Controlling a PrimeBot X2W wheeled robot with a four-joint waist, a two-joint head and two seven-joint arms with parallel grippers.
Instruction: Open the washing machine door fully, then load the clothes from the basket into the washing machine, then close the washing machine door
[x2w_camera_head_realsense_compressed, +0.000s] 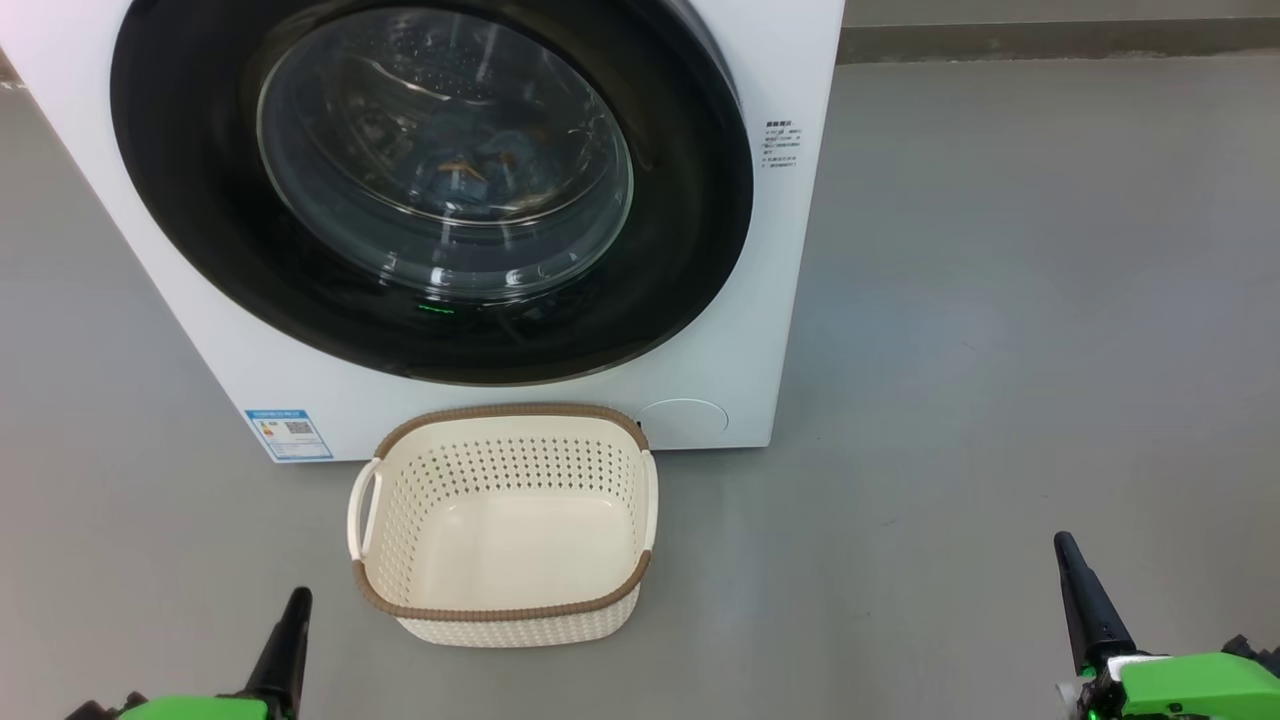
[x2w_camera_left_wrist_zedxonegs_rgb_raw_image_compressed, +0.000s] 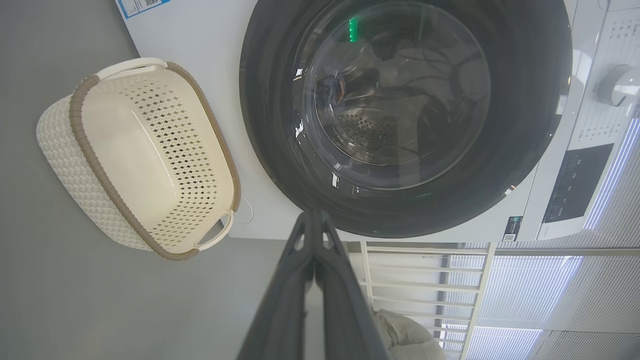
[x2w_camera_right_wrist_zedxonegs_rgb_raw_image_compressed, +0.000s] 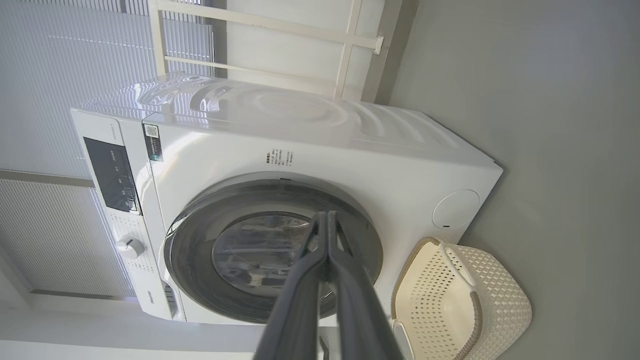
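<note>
Evidently the door (x2w_camera_head_realsense_compressed: 200, 200) is sitting shut over the clothes (x2w_camera_head_realsense_compressed: 475, 165), which are showing through it. The basket (x2w_camera_head_realsense_compressed: 505, 612) is lying empty on the floor (x2w_camera_head_realsense_compressed: 1000, 350) at the washer's (x2w_camera_head_realsense_compressed: 780, 260) front. Left fingers (x2w_camera_head_realsense_compressed: 285, 640) and right fingers (x2w_camera_head_realsense_compressed: 1085, 600) are being held pressed together, empty and well apart from everything, likely because loading is finished.

Head view: the washing machine (x2w_camera_head_realsense_compressed: 790, 200) and its door (x2w_camera_head_realsense_compressed: 180, 230) are running past the top edge. The clothes (x2w_camera_head_realsense_compressed: 470, 165) are showing through glare only as dim blue-orange patches. Print on the blue label (x2w_camera_head_realsense_compressed: 288, 434) is appearing too small to read.
</note>
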